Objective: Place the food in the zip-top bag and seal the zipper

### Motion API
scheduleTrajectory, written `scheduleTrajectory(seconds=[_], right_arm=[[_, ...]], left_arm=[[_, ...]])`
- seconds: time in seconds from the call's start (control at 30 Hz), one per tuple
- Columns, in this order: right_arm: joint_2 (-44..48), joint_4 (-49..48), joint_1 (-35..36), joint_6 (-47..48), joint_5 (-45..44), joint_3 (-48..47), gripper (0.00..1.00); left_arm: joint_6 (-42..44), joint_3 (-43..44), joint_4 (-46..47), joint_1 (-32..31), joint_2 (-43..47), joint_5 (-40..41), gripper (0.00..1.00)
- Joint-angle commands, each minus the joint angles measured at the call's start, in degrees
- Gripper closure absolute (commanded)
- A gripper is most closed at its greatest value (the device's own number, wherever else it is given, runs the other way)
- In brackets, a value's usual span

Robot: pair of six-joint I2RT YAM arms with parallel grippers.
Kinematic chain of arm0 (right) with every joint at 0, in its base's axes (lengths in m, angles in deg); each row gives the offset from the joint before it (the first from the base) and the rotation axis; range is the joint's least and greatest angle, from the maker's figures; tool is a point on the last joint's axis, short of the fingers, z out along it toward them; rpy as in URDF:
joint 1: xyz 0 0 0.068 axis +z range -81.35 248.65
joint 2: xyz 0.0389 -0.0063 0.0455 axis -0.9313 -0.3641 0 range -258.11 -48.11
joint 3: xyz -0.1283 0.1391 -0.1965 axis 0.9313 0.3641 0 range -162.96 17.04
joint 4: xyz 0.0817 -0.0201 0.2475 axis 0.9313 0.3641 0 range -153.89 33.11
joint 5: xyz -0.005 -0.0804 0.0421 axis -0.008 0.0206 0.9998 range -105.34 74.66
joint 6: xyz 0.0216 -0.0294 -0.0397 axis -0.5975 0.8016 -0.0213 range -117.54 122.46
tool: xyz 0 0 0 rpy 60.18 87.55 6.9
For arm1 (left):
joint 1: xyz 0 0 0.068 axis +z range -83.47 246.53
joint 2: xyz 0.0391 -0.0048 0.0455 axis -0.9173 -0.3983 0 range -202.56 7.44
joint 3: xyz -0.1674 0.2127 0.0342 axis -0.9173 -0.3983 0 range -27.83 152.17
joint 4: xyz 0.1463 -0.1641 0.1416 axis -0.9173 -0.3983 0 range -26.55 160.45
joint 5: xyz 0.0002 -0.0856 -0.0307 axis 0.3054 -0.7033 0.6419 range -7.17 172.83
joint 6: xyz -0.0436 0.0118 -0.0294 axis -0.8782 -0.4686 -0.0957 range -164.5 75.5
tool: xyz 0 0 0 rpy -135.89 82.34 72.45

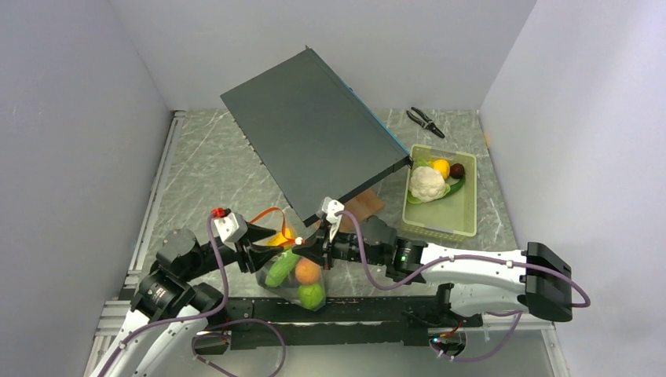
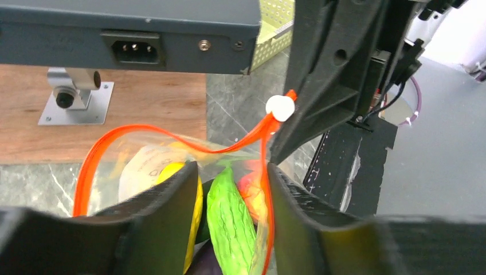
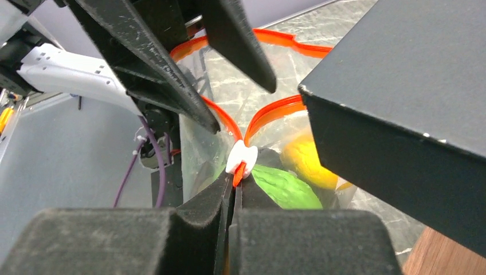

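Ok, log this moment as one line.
right claw: shut on zipper at white slider | left claw: open | zip-top bag: mouth open, food inside | tray: holds cauliflower

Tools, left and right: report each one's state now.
Left tool: open, gripping nothing.
Right tool: closed on the thin orange-red plastic zipper strip.

The clear zip-top bag point(image 1: 294, 275) is near the tabletop's point(image 1: 204, 173) front edge, mouth up and gaping. Inside lie a bumpy green piece point(image 1: 281, 269), an orange point(image 1: 308, 272), a lime point(image 1: 312, 295) and a yellow piece point(image 1: 284, 236). Its orange-red zipper point(image 2: 91, 166) loops open, pinched beside the white slider point(image 3: 241, 156) by the right pincer point(image 3: 235, 189). A cauliflower point(image 1: 427, 183), a yellow fruit point(image 1: 440, 167) and a dark eggplant point(image 1: 457, 170) lie in the pale green tray point(image 1: 440, 228).
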Motion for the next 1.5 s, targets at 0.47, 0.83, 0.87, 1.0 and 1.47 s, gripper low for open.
scheduleTrajectory(seconds=[0.47, 0.83, 0.87, 1.0, 1.47], right_arm=[[3.14, 9.56, -0.87, 4.2, 9.24, -7.06, 1.0], [2.24, 10.59, -1.32, 4.59, 13.62, -8.71, 1.0], [2.21, 10.61, -1.27, 4.62, 13.62, -8.73, 1.0], [2.46, 10.13, -1.28, 4.44, 13.28, -8.45, 1.0], [2.29, 10.8, -1.27, 4.53, 11.5, -8.89, 1.0]], left_arm=[[-5.67, 12.71, 8.26, -0.23, -16.6, -26.48, 0.28], [-2.73, 12.99, 5.5, -0.31, -22.77, -30.2, 0.28], [-2.87, 12.55, 5.85, -0.21, -22.99, -30.16, 0.29], [-2.47, 12.2, 5.07, -0.26, -23.6, -29.2, 0.41], [-2.22, 11.55, 3.27, -0.26, -24.58, -24.62, 0.79]])
